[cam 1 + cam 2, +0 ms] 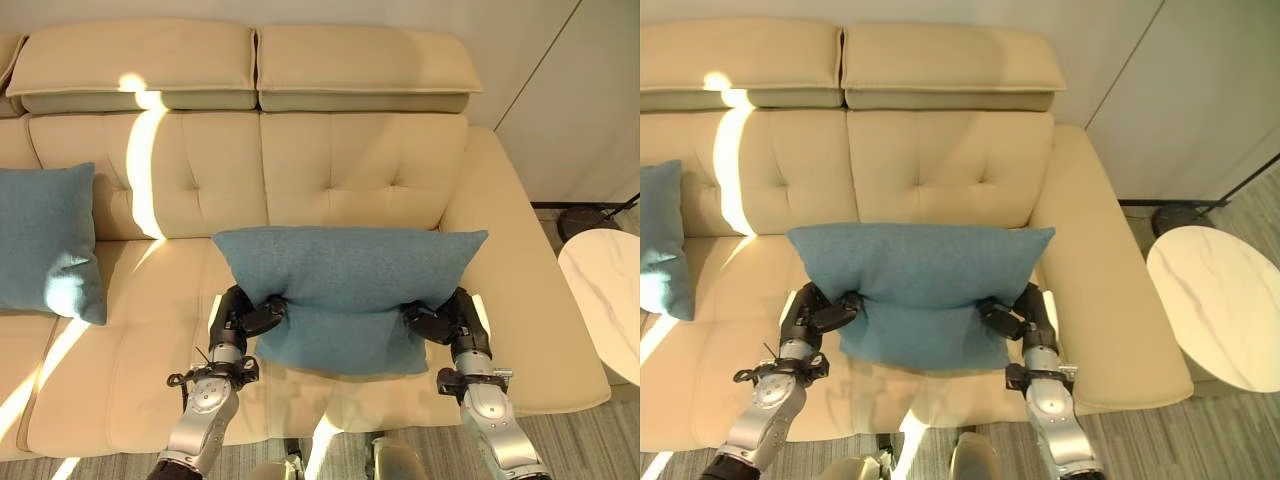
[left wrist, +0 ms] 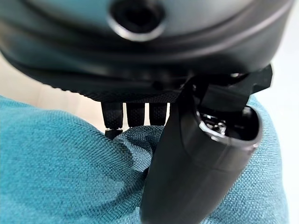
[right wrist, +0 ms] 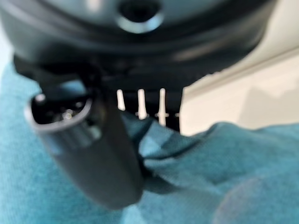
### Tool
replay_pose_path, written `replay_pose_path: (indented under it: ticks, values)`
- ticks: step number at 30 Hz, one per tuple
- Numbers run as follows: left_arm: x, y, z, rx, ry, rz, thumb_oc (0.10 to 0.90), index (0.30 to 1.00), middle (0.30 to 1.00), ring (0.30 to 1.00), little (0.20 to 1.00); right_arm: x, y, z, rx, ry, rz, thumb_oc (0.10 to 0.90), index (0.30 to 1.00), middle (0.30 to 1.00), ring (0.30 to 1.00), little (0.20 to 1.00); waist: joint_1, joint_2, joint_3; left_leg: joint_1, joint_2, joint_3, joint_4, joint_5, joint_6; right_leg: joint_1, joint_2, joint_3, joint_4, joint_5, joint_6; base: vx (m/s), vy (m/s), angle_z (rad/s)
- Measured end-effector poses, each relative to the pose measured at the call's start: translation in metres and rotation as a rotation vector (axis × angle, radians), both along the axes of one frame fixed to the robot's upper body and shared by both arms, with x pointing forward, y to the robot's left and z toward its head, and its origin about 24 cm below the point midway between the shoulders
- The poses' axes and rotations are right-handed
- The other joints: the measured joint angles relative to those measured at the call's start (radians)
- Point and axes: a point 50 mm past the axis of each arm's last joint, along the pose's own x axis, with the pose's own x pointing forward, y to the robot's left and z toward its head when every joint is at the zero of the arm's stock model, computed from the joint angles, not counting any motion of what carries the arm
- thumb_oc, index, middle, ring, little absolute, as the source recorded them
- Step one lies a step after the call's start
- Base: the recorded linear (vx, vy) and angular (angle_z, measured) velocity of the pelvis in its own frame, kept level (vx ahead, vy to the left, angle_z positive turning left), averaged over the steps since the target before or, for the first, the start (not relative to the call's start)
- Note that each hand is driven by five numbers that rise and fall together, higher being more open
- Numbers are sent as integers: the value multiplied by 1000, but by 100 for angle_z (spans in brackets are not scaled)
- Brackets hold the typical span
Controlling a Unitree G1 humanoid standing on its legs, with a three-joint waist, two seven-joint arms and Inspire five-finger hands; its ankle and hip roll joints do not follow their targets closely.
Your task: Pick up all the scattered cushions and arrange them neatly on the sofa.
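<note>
The left hand (image 1: 243, 318) and the right hand (image 1: 447, 322) each pinch one side of the blue cushion (image 1: 345, 298) and hold it up over the sofa (image 1: 360, 170) seat. It looks soft and light and it squashes where they pinch, so holding both sides seems best. There is lots of bare seat between the other blue cushion (image 1: 45, 240) and the sofa arm, but the round white table (image 1: 610, 300) is close by.

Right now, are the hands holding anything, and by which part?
Yes: both hold one teal cushion over the sofa, the left hand pinching its left side and the right hand its right side.
</note>
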Motion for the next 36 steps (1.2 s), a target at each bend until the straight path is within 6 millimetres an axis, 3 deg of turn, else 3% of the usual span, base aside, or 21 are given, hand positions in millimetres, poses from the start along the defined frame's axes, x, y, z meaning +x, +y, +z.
replay_pose_path:
  ticks: [1,4,6,14,21,27,29,31,36]
  values:
    - [-1,3,-1,8,5,5,400,300,300,300,300,-1,3,-2,13,4,-1,400,300,300,300,300,7,-21,-9,2,-9,-2,-3,-2,-12,26,-1,6,-54,54,-16,112,-51,22]
    - [-5,2,-5,-4,18,11,400,300,300,300,300,0,1,-2,5,5,-6,400,300,300,300,300,10,-8,-20,31,8,-5,-46,12,-46,80,31,7,-157,182,-44,77,-43,6]
    - [-6,0,-5,0,17,5,400,300,300,300,300,0,-1,-1,1,3,-14,400,300,300,300,300,5,-4,-23,35,29,-10,-46,13,-60,114,56,-5,-208,201,-63,73,-47,-2]
    - [-3,-10,2,-23,-17,-12,400,300,300,300,300,7,-10,10,-46,-34,-27,400,300,300,300,300,-17,0,-26,15,72,-26,-46,25,-85,103,97,-23,-208,201,-70,-28,-46,5]
    - [20,-8,27,-14,-113,34,400,300,300,300,300,38,-3,46,-118,-169,-1,400,300,300,300,300,-11,9,-49,-149,86,-54,-46,69,-106,-47,108,-44,-208,229,-103,-129,-39,11]
    - [66,-14,59,56,-195,57,400,300,300,300,300,84,1,83,-203,-261,-34,400,300,300,300,300,6,34,-54,-284,91,-79,-46,112,-115,-169,115,-68,-208,255,-108,-116,-10,11]
    - [80,-12,75,102,-236,62,400,300,300,300,300,94,2,94,-235,-284,-41,400,300,300,300,300,5,39,-54,-312,88,-80,-45,122,-110,-197,116,-68,-208,264,-114,-103,-13,1]
    - [112,-13,106,201,-285,70,400,300,300,300,300,120,3,115,-308,-296,-52,400,300,300,300,300,4,45,-54,-366,83,-78,-45,131,-119,-252,110,-69,-208,277,-109,-71,0,-1]
    - [133,-19,139,247,-345,87,400,300,300,300,300,138,6,136,-328,-317,-98,400,300,300,300,300,5,54,-49,-401,77,-74,-45,138,-117,-285,104,-69,-208,283,-111,-24,5,1]
